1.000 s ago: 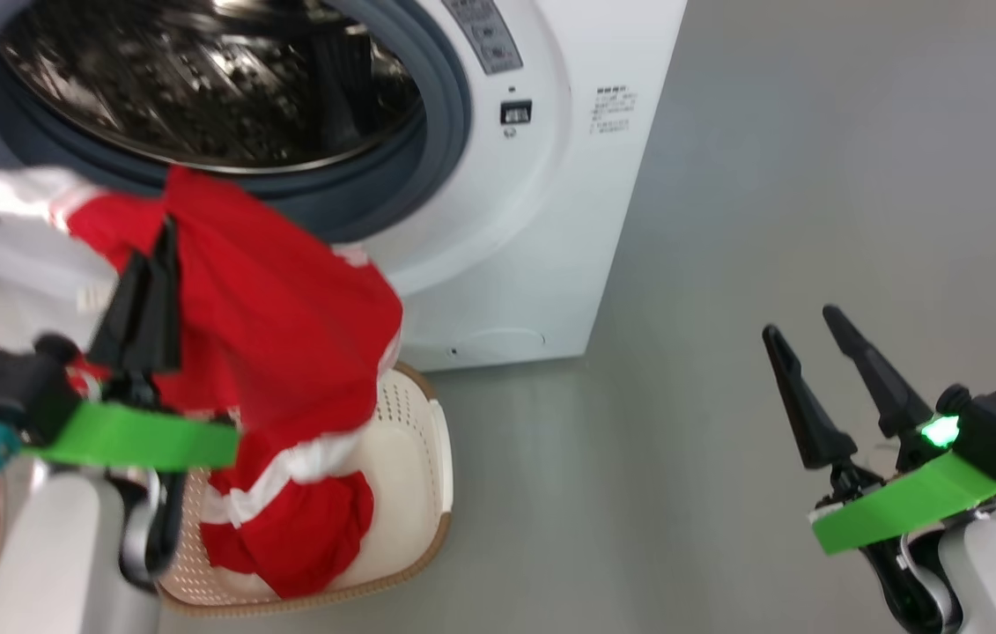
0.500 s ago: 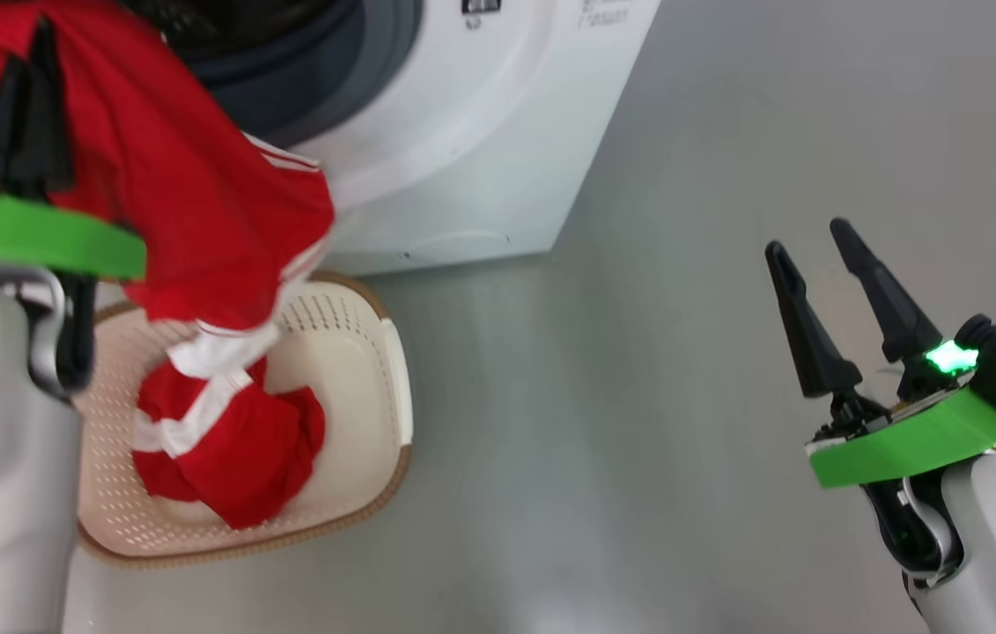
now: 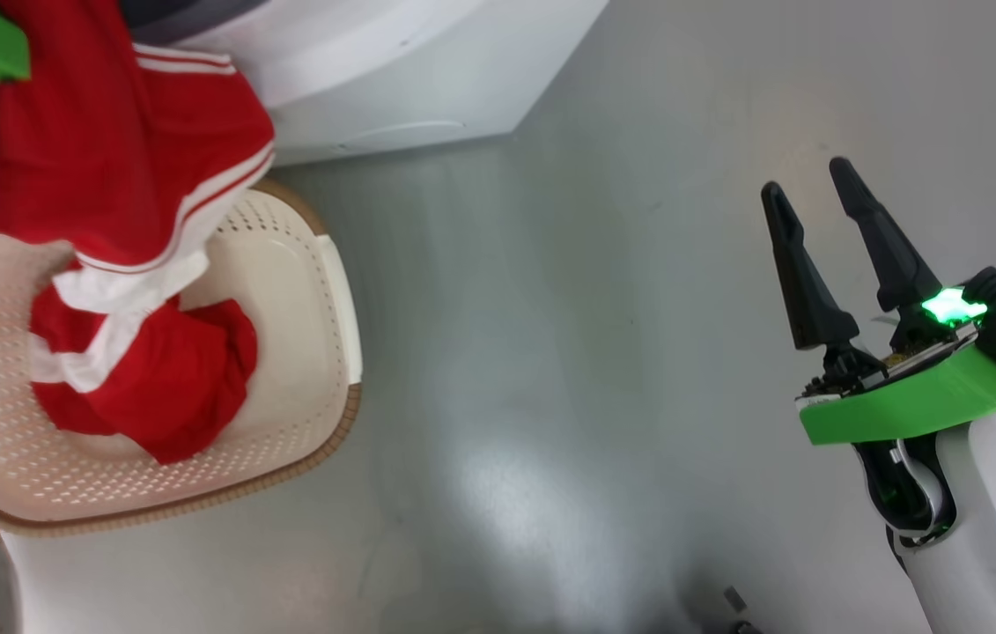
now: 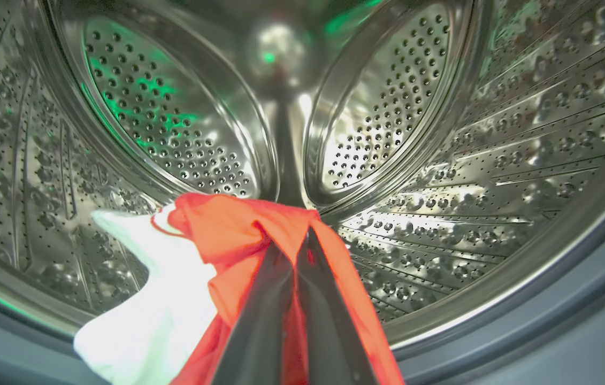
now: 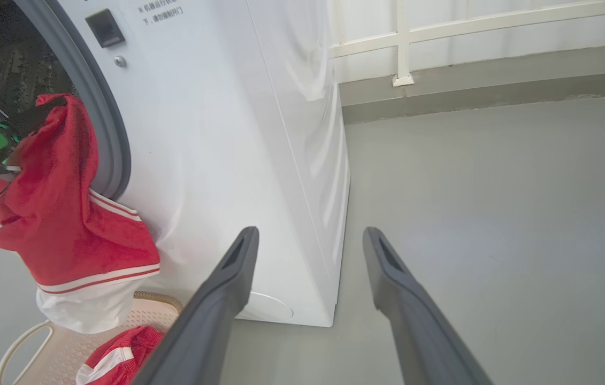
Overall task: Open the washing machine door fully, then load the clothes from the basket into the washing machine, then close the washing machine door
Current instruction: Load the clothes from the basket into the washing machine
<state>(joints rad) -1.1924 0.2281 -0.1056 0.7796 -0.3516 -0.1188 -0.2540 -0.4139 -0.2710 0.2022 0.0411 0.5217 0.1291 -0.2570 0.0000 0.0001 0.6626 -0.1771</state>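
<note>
left claw (image 4: 304,235): pinched closed | right claw (image 3: 806,179): spread wide

clothes (image 3: 110,132): red, white stripes | basket (image 3: 321,291): cream, brown rim

1. Past my left hand (image 4: 303,235), pinched on the red garment (image 4: 238,235), the drum (image 4: 468,160) gapes wide (steel walls all round).
2. That garment hangs across the gasket (image 4: 548,326) at its lower lip.
3. My right hand (image 3: 804,178), fingers spread, has open floor (image 3: 550,352) around it; the washing machine (image 5: 216,133) stands to its left.

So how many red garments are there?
2: one red white-striped garment hangs from the left gripper at the steel drum's mouth; the other lies in the cream perforated basket. More could hide underneath.
</note>
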